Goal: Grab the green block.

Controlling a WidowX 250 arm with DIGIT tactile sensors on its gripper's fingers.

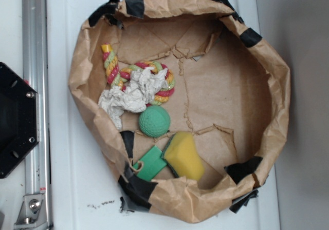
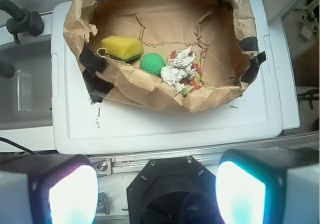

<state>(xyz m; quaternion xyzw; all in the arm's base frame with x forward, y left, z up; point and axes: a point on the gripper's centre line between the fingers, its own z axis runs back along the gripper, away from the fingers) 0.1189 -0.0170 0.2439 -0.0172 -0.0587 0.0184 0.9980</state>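
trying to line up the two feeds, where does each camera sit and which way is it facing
Exterior: overhead, looking straight down into the paper bag nest; the green block lies at its near wall beside the yellow sponge. Only the black robot base shows, at the left edge.
Wrist: on the arm, held high and back, looking forward and down over the base at the bag; both fingers of the gripper frame the bottom, spread wide.
Shared: bag, sponge, green ball, rope toy, crumpled paper. The block is hidden in the wrist view.

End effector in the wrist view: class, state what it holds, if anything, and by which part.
Nothing. The end effector is open and empty, far from the paper basket holding the green block.
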